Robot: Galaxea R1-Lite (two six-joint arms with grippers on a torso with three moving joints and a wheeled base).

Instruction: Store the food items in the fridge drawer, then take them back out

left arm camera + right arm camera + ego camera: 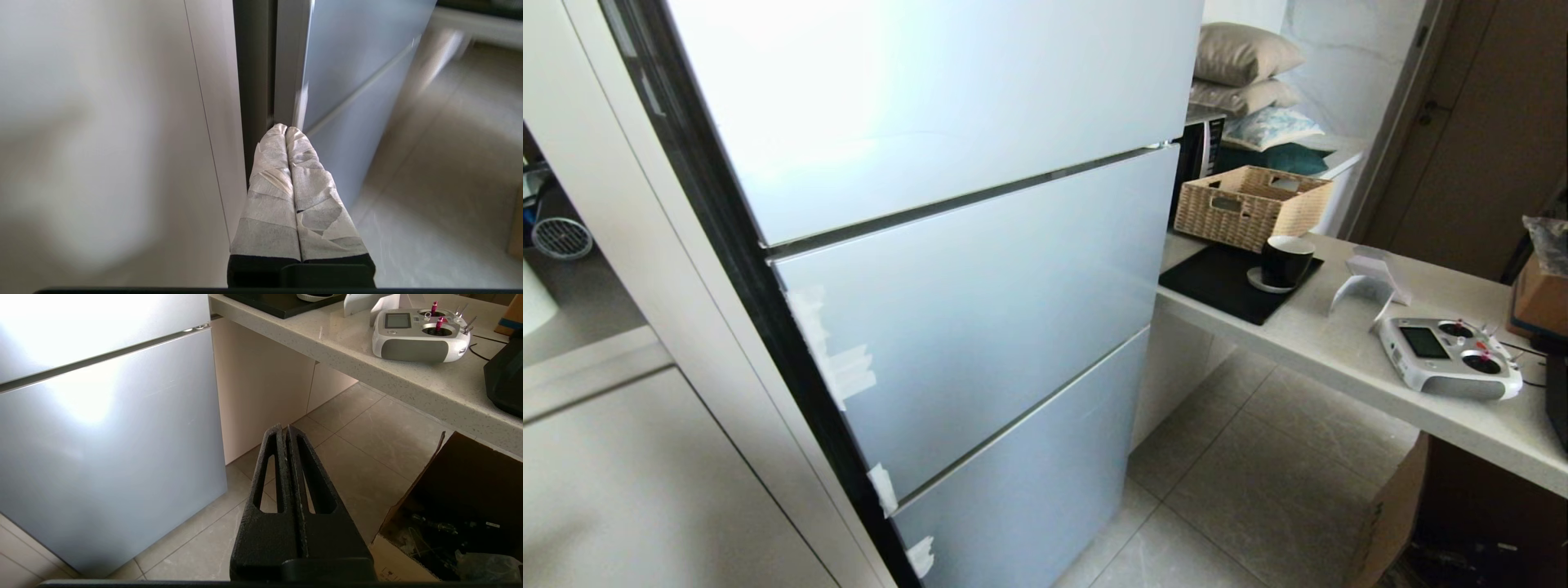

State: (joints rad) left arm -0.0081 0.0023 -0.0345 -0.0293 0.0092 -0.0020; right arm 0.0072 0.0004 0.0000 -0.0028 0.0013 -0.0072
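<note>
The fridge is seen with all three silver fronts shut; white tape scraps are stuck along its left edge. The fridge drawer and the food items are hidden from every view, so their places cannot be told.

The left tool is closed, its two tape-wrapped fingers pressed flat together with nothing between them. Just ahead of its tip lies the dark gap between the fridge's side edge and a white cabinet panel; contact cannot be confirmed.

The right tool is closed as well — black fingers pressed together, nothing gripped. Below it lies the tiled floor; the lowest fridge front is off to one side, and beyond it a bench carries a white remote controller. A cardboard box is set beside the tool, under the bench.
</note>
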